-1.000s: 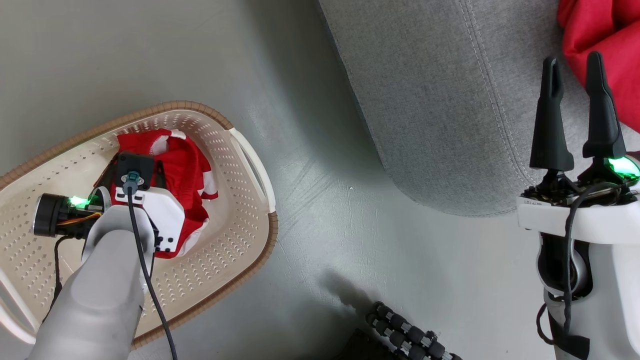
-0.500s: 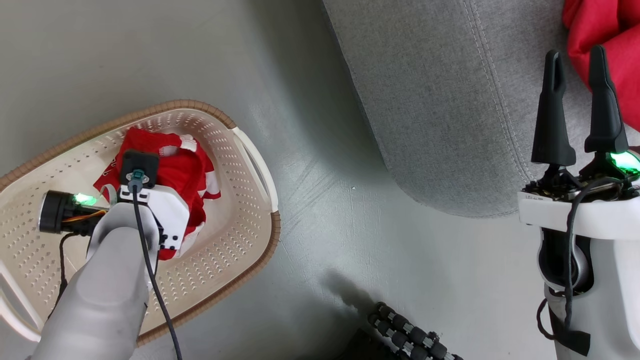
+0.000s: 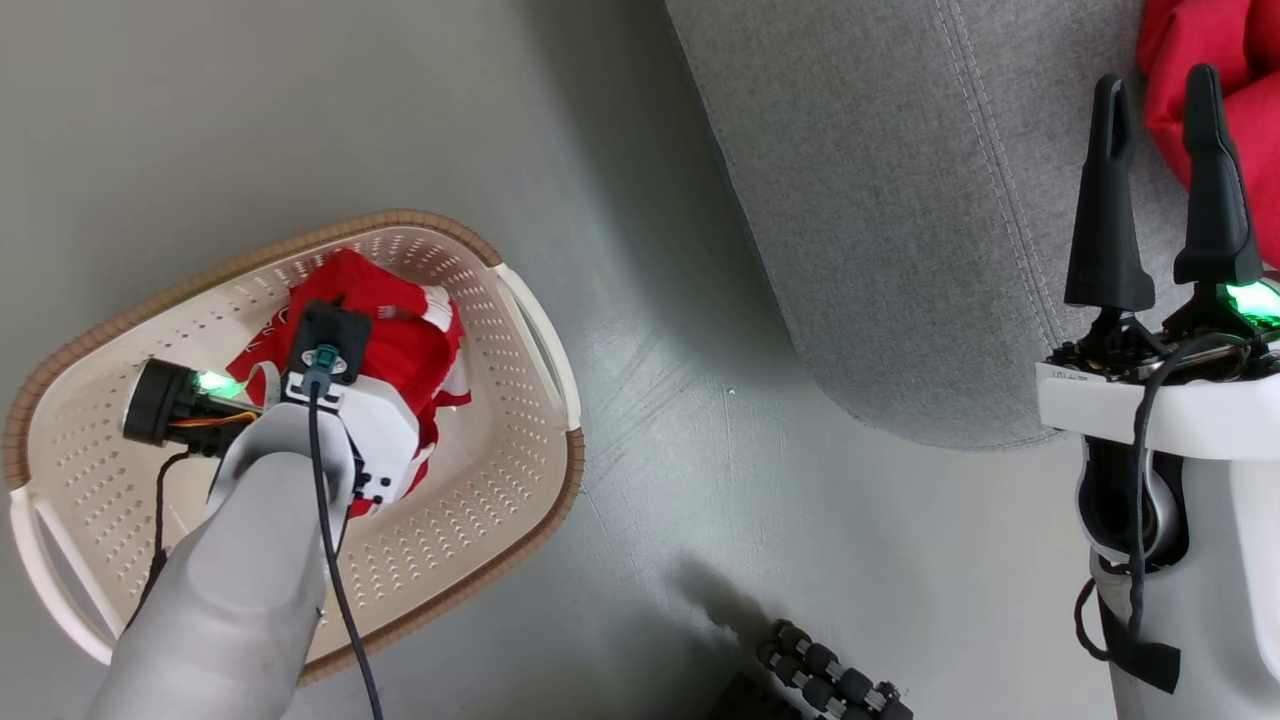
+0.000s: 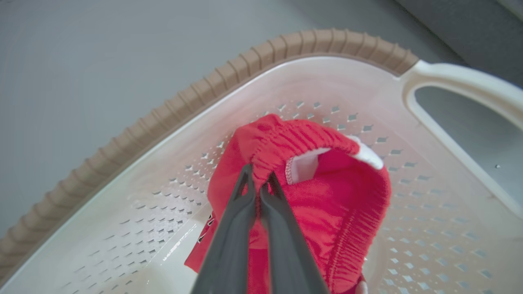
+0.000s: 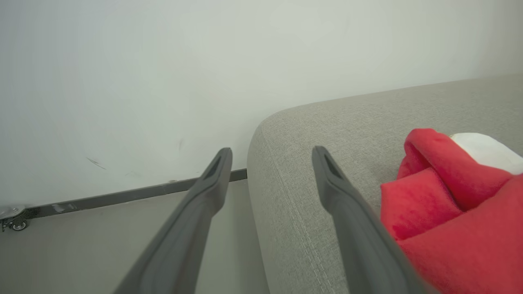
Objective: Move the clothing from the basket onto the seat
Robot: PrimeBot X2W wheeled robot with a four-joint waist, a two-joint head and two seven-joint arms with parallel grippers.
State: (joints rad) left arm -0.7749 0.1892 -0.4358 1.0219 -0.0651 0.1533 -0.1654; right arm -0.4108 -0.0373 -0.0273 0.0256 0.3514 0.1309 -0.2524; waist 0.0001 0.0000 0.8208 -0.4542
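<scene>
So the left tool (image 4: 257, 179) is wide open a second ago and now it's clamped down on a fold of the red garment (image 4: 327, 212), right at the gathered elastic edge. The garment's still in the basket (image 3: 540, 500) on the floor (image 3: 650, 300), but it's bunched up toward the pinch, so I'd guess the lift comes next. Right tool (image 3: 1152, 85) hangs spread and empty over the sofa (image 3: 900, 200), just beside the red pile (image 5: 449, 228) already lying there.
</scene>
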